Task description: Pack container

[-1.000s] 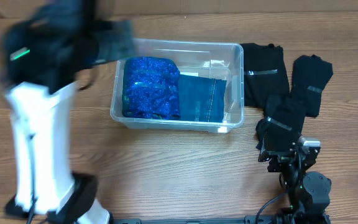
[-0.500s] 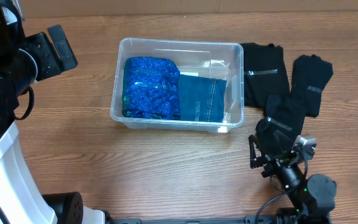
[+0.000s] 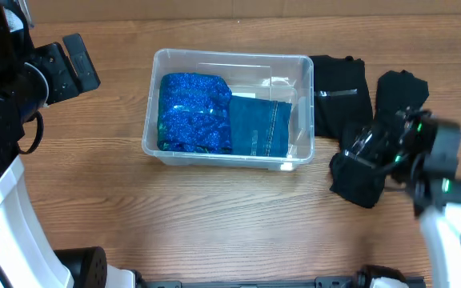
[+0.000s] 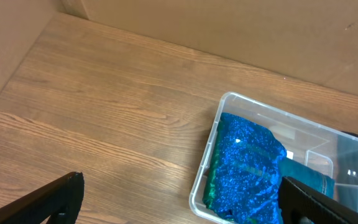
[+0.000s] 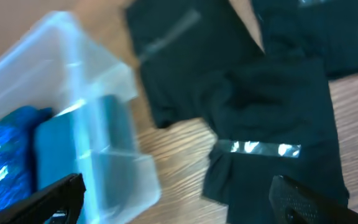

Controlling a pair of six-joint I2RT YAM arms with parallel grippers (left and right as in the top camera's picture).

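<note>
Right gripper [image 5: 179, 202]: moved from front of table [image 3: 214, 216] to above black garments [image 3: 366, 164]; jaws spread, empty. Left gripper [image 3: 68, 64]: pulled back left; spread, empty. Container [image 3: 254, 72]: centre, two blue garments [image 3: 192, 112] inside. Next pick likely.

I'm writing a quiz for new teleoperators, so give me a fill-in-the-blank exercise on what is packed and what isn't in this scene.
1. The container holds ___ folded garments.
2. In the overhead view, the sparkly blue garment lies to the ___ of the denim-blue garment.
3. The three garments on the table beside the container are all ___ in colour.
Missing words: two; left; black.
</note>
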